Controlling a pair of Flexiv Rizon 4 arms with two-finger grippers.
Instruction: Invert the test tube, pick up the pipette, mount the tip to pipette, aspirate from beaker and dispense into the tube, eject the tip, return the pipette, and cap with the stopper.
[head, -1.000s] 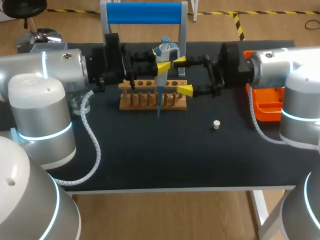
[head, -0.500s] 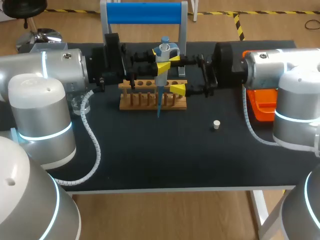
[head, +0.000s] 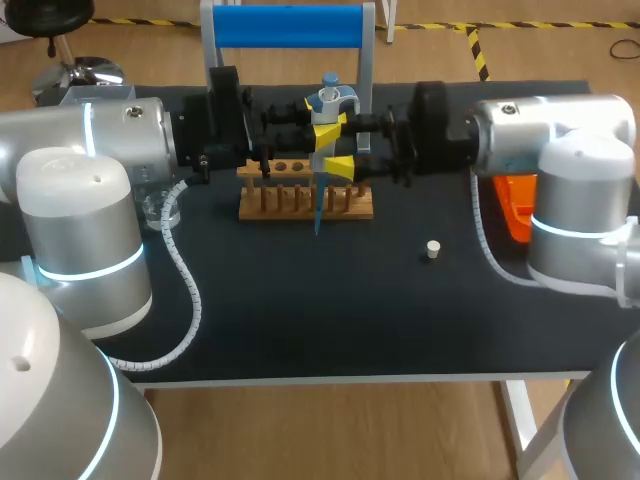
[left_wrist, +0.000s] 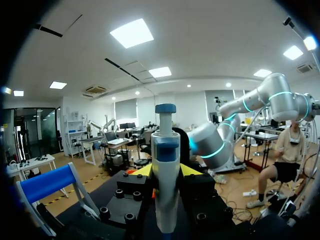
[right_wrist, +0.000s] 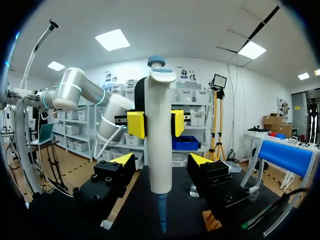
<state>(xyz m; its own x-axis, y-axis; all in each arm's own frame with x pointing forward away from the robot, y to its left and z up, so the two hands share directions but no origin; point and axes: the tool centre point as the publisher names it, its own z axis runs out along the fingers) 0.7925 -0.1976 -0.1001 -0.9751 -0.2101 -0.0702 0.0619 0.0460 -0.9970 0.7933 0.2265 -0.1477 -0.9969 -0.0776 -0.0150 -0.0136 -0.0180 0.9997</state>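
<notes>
Pipette (right_wrist: 160, 145) dead centre, upright in the air over the surface (head: 300, 300): white barrel, blue-grey cap with a button on top, and a slim blue tip (right_wrist: 162, 215) pointing straight down.

Far left, a clear beaker (head: 160, 212) peeks out from under the left arm, mostly hidden.

The left pincer (head: 324, 130) comes in from that side and clamps the pipette's upper barrel. In the right wrist view its yellow pads (right_wrist: 136, 124) press the barrel from both sides.

Just below and behind the pipette sits a wooden rack (head: 305, 200) with a row of holes on top. The blue tip hangs in front of it.

The right pincer (head: 342, 145) is level with the lower barrel and spread wide. The pipette stands in the gap, and its own wrist view shows space on each side.

Further right, a small white stopper (head: 432, 249) lies alone on the dark surface.

An orange box (head: 515, 205) shows at the far right, half hidden behind the right arm.
</notes>
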